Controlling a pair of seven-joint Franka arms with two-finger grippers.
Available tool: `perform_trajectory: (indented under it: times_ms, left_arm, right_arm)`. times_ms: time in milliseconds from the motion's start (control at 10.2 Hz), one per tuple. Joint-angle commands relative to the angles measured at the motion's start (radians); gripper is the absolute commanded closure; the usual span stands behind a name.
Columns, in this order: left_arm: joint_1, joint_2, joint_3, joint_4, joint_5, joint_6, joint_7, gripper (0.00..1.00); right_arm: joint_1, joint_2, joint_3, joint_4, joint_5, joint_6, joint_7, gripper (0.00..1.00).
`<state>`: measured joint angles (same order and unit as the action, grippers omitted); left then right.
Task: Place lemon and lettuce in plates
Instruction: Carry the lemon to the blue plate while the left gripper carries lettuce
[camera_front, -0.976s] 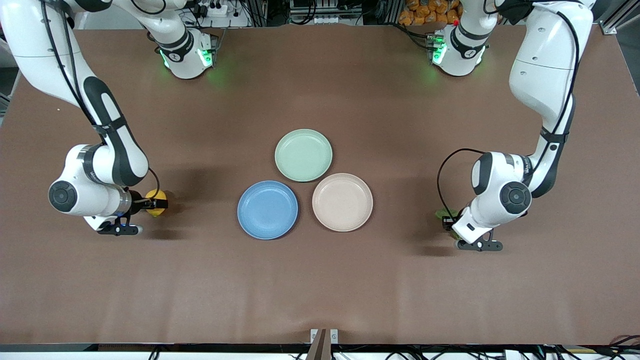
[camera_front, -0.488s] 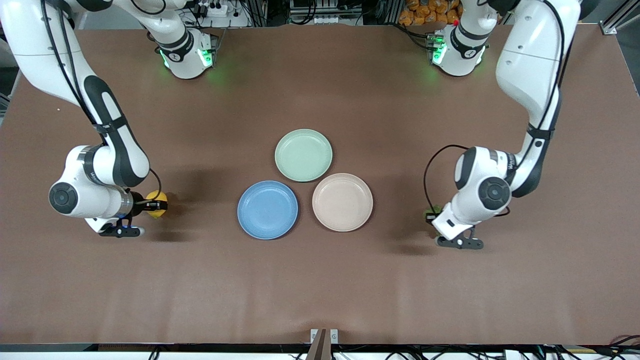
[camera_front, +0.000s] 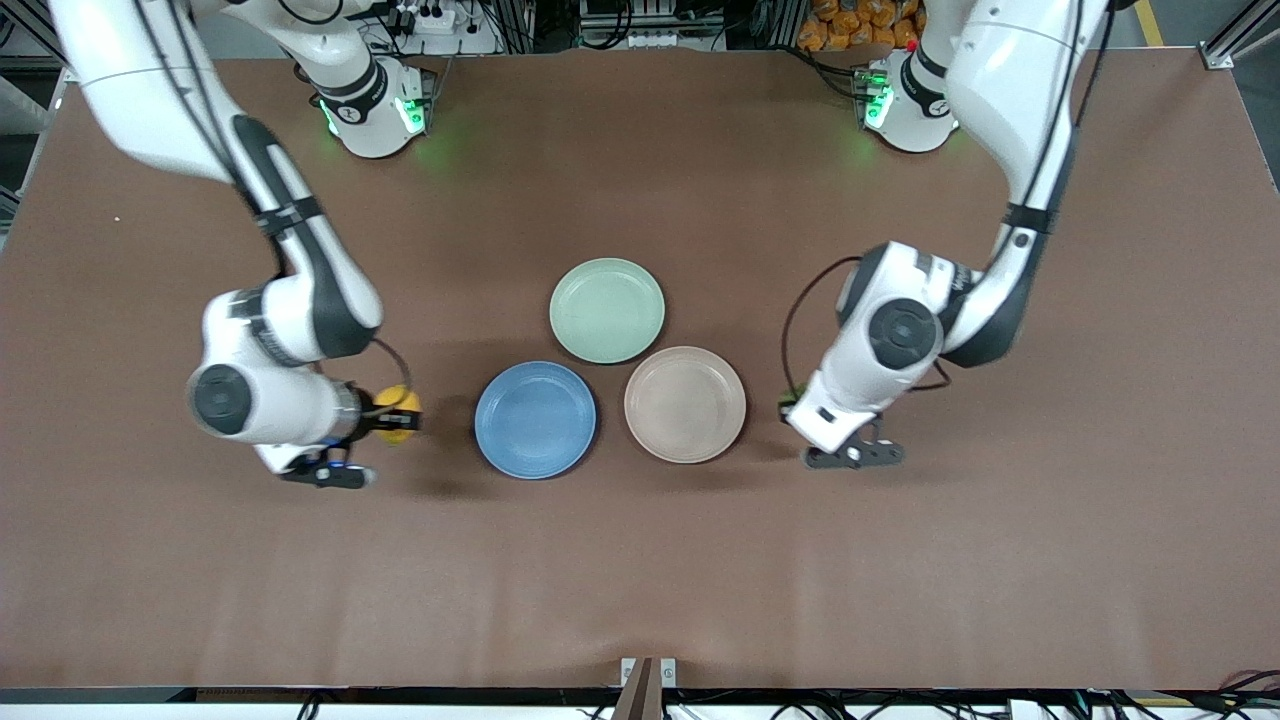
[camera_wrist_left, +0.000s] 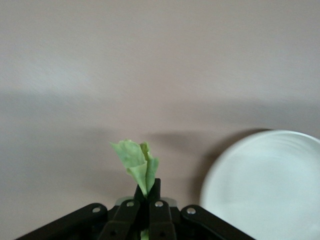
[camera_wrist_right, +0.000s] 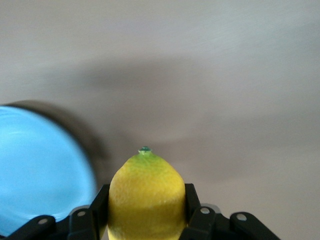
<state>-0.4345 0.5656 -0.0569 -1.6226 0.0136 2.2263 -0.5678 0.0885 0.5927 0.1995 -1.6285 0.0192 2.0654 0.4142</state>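
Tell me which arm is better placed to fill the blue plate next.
The right arm. Its gripper holds the lemon just beside the blue plate; the left gripper, holding lettuce, is beside the beige plate.

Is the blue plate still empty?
Empty: the blue plate shows bare. The right gripper holds the lemon over the table beside it.

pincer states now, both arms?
Left pincer: shut on the lettuce, over bare table beside the beige-pink plate.
Right pincer: shut on the lemon, beside the blue plate.
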Motion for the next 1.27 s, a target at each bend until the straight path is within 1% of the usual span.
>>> perform_trajectory:
  times_ms: [0, 98, 195, 293, 390, 488, 585, 683, 780, 878, 976, 1171]
  left_arm:
    - [-0.081, 0.005, 0.012, 0.03, -0.007, -0.024, -0.146, 1.0]
    - [-0.116, 0.02, 0.012, 0.032, -0.009, -0.024, -0.2, 1.0]
    - [-0.137, 0.049, 0.012, 0.05, -0.009, -0.021, -0.24, 1.0]
    - [-0.167, 0.084, 0.017, 0.067, -0.008, -0.016, -0.286, 1.0]
    - [-0.184, 0.114, 0.02, 0.09, -0.007, -0.013, -0.305, 1.0]
    - [-0.184, 0.134, 0.019, 0.098, -0.009, 0.008, -0.307, 1.0]
    - [-0.184, 0.157, 0.019, 0.099, -0.009, 0.039, -0.311, 1.0]
    - [-0.184, 0.177, 0.017, 0.104, -0.011, 0.058, -0.326, 0.88]
    - [-0.184, 0.18, 0.017, 0.104, -0.011, 0.058, -0.33, 0.25]
    - [-0.182, 0.177, 0.017, 0.104, -0.011, 0.058, -0.327, 0.08]
    - [-0.184, 0.172, 0.017, 0.11, -0.012, 0.058, -0.328, 0.0]
    - [-0.181, 0.134, 0.017, 0.132, -0.008, 0.049, -0.325, 0.0]
  right_arm:
    - [0.068, 0.074, 0.003, 0.094, 0.052, 0.021, 0.145, 1.0]
    - [0.097, 0.079, 0.001, 0.098, 0.127, 0.063, 0.159, 1.0]
    - [0.121, 0.094, 0.001, 0.098, 0.178, 0.118, 0.163, 1.0]
    - [0.138, 0.11, 0.001, 0.093, 0.201, 0.171, 0.184, 1.0]
    - [0.143, 0.127, 0.001, 0.096, 0.202, 0.194, 0.214, 1.0]
    - [0.151, 0.134, 0.001, 0.096, 0.202, 0.196, 0.218, 1.0]
    - [0.152, 0.142, 0.001, 0.096, 0.202, 0.196, 0.218, 0.97]
    - [0.163, 0.148, 0.001, 0.096, 0.202, 0.209, 0.219, 0.74]
    - [0.163, 0.15, 0.001, 0.09, 0.202, 0.222, 0.221, 0.63]
    - [0.165, 0.156, 0.001, 0.091, 0.202, 0.225, 0.219, 0.01]
    - [0.16, 0.153, 0.001, 0.094, 0.202, 0.223, 0.221, 0.0]
    - [0.149, 0.135, 0.001, 0.101, 0.202, 0.214, 0.21, 0.0]
